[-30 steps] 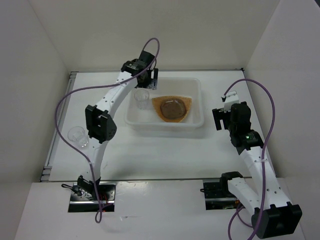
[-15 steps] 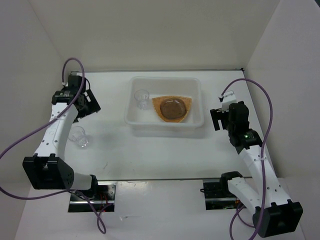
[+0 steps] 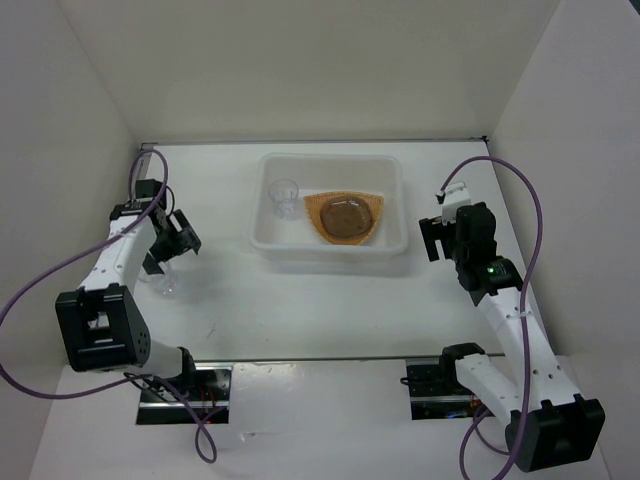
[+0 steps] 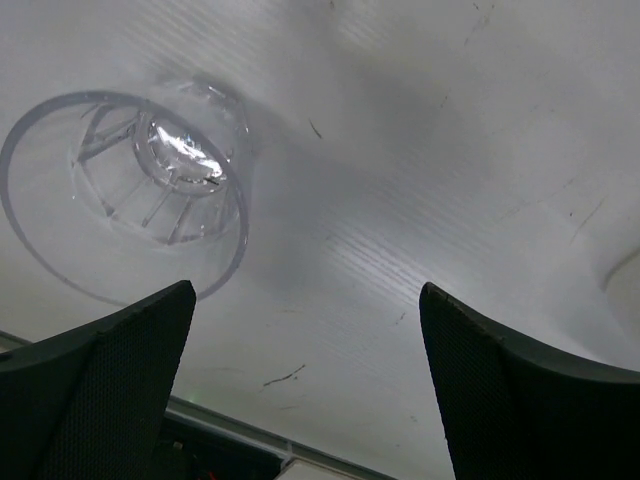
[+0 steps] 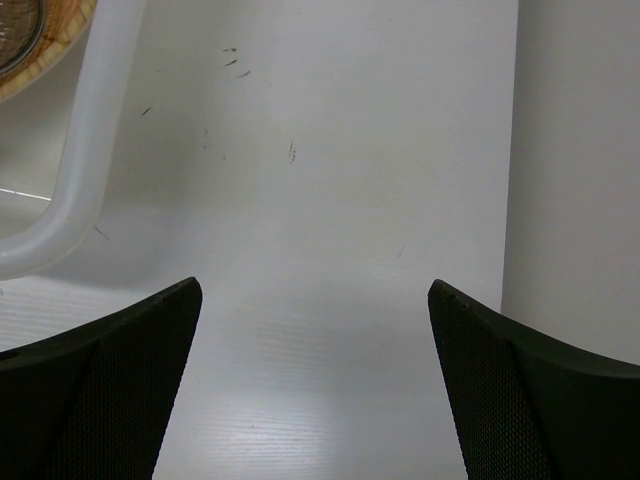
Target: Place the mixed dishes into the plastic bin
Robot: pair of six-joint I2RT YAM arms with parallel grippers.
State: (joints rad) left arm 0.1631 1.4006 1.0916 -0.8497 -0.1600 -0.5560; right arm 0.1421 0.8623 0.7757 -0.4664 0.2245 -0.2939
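Note:
The plastic bin [image 3: 400, 205] stands at the back middle of the table. In it lie the orange-tan ribbed plate [image 3: 325, 222] with a greyish saucer [image 3: 346, 214] on top, and a clear cup [image 3: 284, 197] upright at its left end. A second clear cup [image 3: 164, 283] stands on the table at the left. My left gripper [image 3: 168, 255] is open and empty just above and behind it. In the left wrist view this cup [image 4: 125, 190] sits upper left, ahead of the left finger and outside the gap of the gripper [image 4: 305, 385]. My right gripper [image 3: 437, 238] is open and empty, right of the bin.
The right wrist view shows the bin's rim [image 5: 85, 150], a bit of the plate [image 5: 40, 60] and the open right gripper [image 5: 315, 385] over bare table. White walls close in the table; the right wall [image 5: 580, 150] is close to the right gripper.
My left arm has swung from over the bin's left end out to the left, then come nearer and lower over the cup on the table. The right arm has barely moved.

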